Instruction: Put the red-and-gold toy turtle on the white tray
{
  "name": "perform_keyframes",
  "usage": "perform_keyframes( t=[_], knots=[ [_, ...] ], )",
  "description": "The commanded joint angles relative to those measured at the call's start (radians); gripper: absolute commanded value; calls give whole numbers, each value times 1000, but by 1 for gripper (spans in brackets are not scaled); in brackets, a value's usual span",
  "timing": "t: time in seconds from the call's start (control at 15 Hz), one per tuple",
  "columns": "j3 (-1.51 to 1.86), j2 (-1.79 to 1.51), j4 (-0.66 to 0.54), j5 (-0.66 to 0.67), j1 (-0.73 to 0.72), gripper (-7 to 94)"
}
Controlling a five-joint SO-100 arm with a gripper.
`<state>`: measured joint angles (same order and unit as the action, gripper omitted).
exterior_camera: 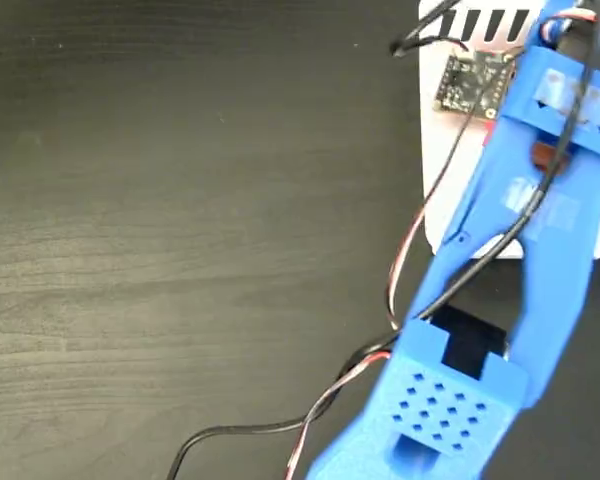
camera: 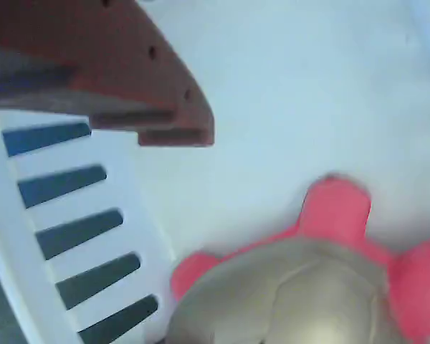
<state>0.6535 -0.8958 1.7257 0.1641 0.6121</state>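
In the fixed view, the blue arm [exterior_camera: 525, 300] stretches from the lower middle up to the top right corner, lying over a dark wood-grain table [exterior_camera: 180, 250]. Under its upper part lies the white tray [exterior_camera: 450, 180], whose black stripes show at the top edge and again at the right edge. A small green circuit board [exterior_camera: 470, 80] sits on the arm near the top, and black, red and white wires [exterior_camera: 400, 290] trail along the arm's left side down to the table. The arm hides the gripper and the toy here, so from this view I cannot tell how the fingers stand. In the wrist view, the red-and-gold toy turtle [camera: 308, 287] rests on the tray's [camera: 287, 93] plain white surface at the lower right, its gold shell close to the lens and blurred, with coral-red head and feet poking out around it. A row of dark stripes runs along the tray's left edge, just beside the turtle. One dark red finger [camera: 122, 79] of the gripper hangs at the upper left, apart from the turtle and touching nothing; the other finger is out of frame, so whether they are spread or pressed together cannot be told.
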Motion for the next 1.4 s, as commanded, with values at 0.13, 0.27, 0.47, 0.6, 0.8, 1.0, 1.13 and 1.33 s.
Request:
perform_keyframes(
  t=[0.13, 0.27, 0.47, 0.6, 0.8, 1.0, 1.13, 1.33],
  knots=[
    [80, -272, -193, -126, -43, 0],
    [178, -434, -351, -276, -101, 0],
    [413, -738, -540, -387, -267, 0],
    [603, -934, -591, -374, -425, 0],
    [933, -1203, -598, -313, -586, 0],
    [1378, -1456, -709, -209, -603, 0],
    [1690, -1634, -787, -141, -617, 0],
    [2003, -1878, -802, -127, -646, 0]
  ],
)
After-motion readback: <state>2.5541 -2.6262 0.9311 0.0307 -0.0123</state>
